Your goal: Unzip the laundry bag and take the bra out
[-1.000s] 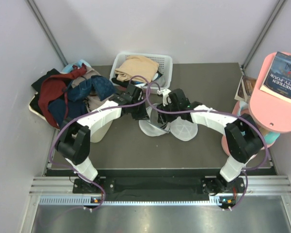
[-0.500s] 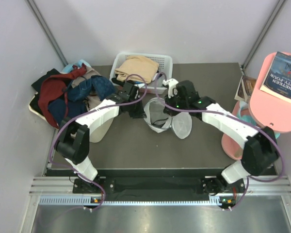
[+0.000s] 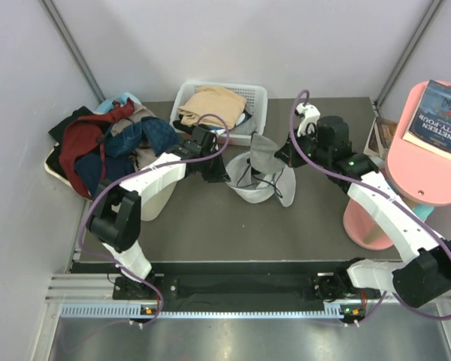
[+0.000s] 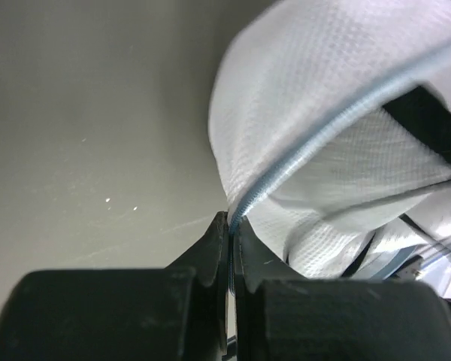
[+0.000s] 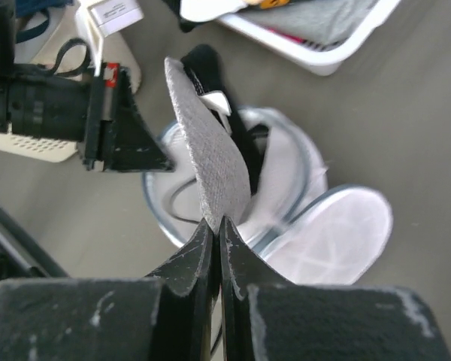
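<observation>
The laundry bag (image 3: 249, 189), a whitish mesh pouch, lies open on the dark table with its round lid (image 3: 286, 188) flopped to the right. My left gripper (image 3: 218, 171) is shut on the bag's zipper rim (image 4: 286, 169) at its left side. My right gripper (image 3: 279, 149) is shut on the grey bra (image 3: 259, 150) and holds it up above the bag; the bra's lower end and dark straps still hang into the opening. In the right wrist view the bra (image 5: 209, 173) rises from my right gripper (image 5: 219, 226) over the open bag (image 5: 286, 180).
A white slotted basket (image 3: 248, 94) holding a tan garment (image 3: 210, 101) stands right behind the bag. A heap of dark red and blue clothes (image 3: 98, 147) in a cream tub lies at the left. A pink stand (image 3: 421, 162) with a book (image 3: 443, 120) is at the right.
My right gripper has moved up and to the right, away from the bag, pulling the grey bra out of the opening. The left gripper has kept hold of the bag's rim.
</observation>
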`<state>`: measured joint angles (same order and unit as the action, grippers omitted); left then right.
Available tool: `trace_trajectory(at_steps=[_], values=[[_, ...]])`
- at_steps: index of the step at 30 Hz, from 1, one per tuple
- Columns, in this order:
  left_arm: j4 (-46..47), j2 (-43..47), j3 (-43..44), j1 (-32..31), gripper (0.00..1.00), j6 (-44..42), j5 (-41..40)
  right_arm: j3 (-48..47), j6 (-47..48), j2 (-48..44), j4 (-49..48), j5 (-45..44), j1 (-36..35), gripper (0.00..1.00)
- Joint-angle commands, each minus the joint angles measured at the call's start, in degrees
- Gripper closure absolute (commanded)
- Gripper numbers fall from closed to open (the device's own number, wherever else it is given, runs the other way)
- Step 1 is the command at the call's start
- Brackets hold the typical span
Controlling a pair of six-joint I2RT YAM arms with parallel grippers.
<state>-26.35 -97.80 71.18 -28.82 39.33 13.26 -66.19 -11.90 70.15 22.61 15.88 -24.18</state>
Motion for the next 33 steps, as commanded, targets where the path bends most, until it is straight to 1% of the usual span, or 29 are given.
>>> trace_trajectory(at_steps=[1,2,3,4,5,6,7,8,12,14,18,21,22,23,26,29,30,33], values=[[3.7,0.2,3.8,-0.2,0.92,-0.2,2.1,1.4,-5.1,-0.2,-7.7,4.5,0.3,1.00],[3.7,0.3,4.0,-0.2,0.86,-0.3,2.4,1.5,-6.4,-0.2,-8.7,4.6,0.4,1.00],[3.8,0.5,4.0,-0.2,0.72,-0.6,2.6,1.4,-6.8,-0.2,-9.4,4.7,0.4,1.00],[4.0,1.5,3.9,-0.2,0.42,-0.9,3.0,1.2,-7.0,0.2,-9.9,4.6,0.4,1.00],[4.2,2.1,3.7,-0.1,0.29,-1.0,3.2,0.3,-7.1,0.4,-9.9,4.6,0.4,1.00],[4.9,2.9,3.2,-0.1,0.22,-1.2,3.4,-0.1,-7.1,0.8,-9.7,5.0,0.5,1.00],[5.4,5.0,2.9,-0.1,0.11,-1.9,3.7,-0.4,-6.8,1.1,-9.6,5.4,0.6,1.00],[5.9,6.1,2.6,-0.2,0.08,-2.4,3.8,-1.1,-6.9,1.0,-9.2,5.8,0.7,1.00],[6.4,13.2,0.0,-0.1,0.01,-6.6,4.2,-3.1,-6.8,0.5,-8.0,7.8,1.6,1.00],[6.3,15.3,-1.3,0.0,0.01,-7.9,4.8,-5.5,-6.4,0.4,-6.7,8.6,2.1,1.00],[8.1,20.6,-3.2,0.0,0.01,-11.0,8.4,-9.5,-5.9,0.8,-4.2,11.1,2.9,1.00],[13.2,23.2,-4.2,0.0,0.01,-11.2,12.1,-11.8,-5.5,1.3,-3.0,14.8,3.4,1.00],[15.1,23.7,-4.4,0.1,0.01,-10.9,13.8,-12.6,-5.4,1.5,-2.5,15.8,3.4,1.00],[19.2,24.1,-4.3,0.0,0.01,-10.4,14.4,-13.1,-5.5,1.6,-2.4,16.8,3.4,1.00],[24.2,23.9,-2.1,0.1,0.01,-8.9,15.7,-14.6,-6.3,1.5,-2.2,21.5,3.4,1.00],[25.9,22.5,1.1,0.3,0.01,-7.8,15.9,-17.3,-7.3,1.8,-1.4,25.6,3.4,1.00],[28.3,22.0,1.7,0.5,0.01,-6.9,16.2,-18.0,-7.5,1.8,-1.2,27.3,3.4,1.00],[31.1,20.6,4.1,0.7,0.01,-5.8,16.5,-20.2,-8.6,1.8,-1.0,29.6,3.4,1.00]])
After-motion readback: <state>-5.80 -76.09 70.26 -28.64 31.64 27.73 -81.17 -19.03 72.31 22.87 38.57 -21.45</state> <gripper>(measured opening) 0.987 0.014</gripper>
